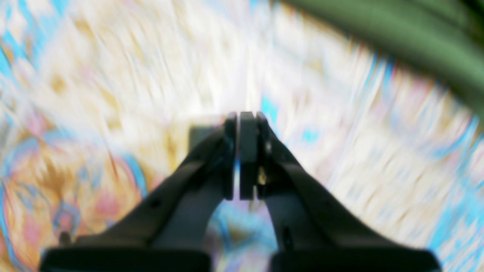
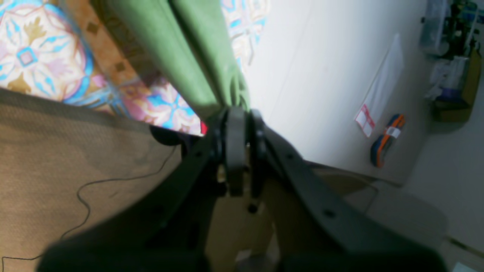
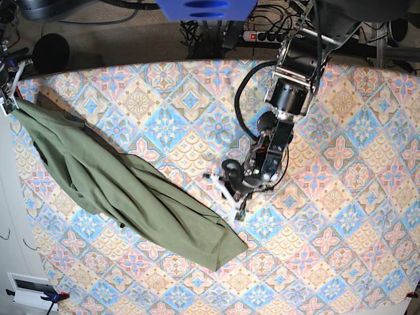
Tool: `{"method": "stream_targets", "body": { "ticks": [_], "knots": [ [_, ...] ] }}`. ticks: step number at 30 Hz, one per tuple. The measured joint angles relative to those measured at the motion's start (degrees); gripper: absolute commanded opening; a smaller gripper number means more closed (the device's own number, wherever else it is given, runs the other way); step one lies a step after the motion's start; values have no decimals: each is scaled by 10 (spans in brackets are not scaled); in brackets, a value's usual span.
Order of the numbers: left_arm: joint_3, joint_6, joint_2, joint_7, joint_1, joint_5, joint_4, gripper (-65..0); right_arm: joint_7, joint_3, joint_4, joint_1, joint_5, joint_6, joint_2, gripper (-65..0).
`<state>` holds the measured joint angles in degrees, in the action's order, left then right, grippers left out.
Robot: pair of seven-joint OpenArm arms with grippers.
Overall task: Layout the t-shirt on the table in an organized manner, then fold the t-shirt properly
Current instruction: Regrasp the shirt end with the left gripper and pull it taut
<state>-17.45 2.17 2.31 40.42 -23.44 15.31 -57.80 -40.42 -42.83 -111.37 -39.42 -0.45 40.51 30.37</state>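
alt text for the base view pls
An olive-green t-shirt stretches in a bunched diagonal band across the tile-print table, its upper end held at the table's edge. The left gripper, shut and empty, is just beside its lower end.

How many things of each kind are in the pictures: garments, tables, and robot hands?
Garments: 1, the t-shirt
Tables: 1, the table
Robot hands: 2, the left hand and the right hand
Total: 4
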Motion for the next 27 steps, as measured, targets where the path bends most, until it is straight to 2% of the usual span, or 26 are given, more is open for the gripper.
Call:
{"method": "stream_targets", "body": {
  "ticks": [2, 4, 7, 9, 12, 15, 18, 20, 27],
  "knots": [
    [6, -9, 17, -50, -34, -5, 52, -650, -1, 0, 0, -3, 0, 0, -2, -645],
    [7, -6, 36, -119, -72, -2, 122, -650, -1, 0, 0, -1, 0, 0, 1, -645],
    [4, -4, 66, -191, -124, 0, 243, -632, 1, -1, 0, -7, 0, 0, 0, -645],
    [2, 2, 72, -248, -146, 0, 312, -619, 7, -9, -1, -35, 5, -1, -1, -645],
    [2, -4, 66, -301, -164, 1, 360, -587, 9, -28, -4, -97, 5, 1, -2, -645],
    [4, -9, 55, -325, -171, 1, 360, -550, -1, -35, -3, -136, -7, -2, -3, -644],
    [4, -7, 59, -330, -174, 1, 358, -528, 15, -35, -6, -179, 5, 0, 1, -644],
    [4, -6, 65, -329, -174, 1, 358, -525, 4, -34, -5, -199, 2, 1, -1, -644],
    [4, -5, 61, -327, -172, 1, 358, -526, 10, -34, -10, -194, 0, 0, 7, -645]
  ]
}}
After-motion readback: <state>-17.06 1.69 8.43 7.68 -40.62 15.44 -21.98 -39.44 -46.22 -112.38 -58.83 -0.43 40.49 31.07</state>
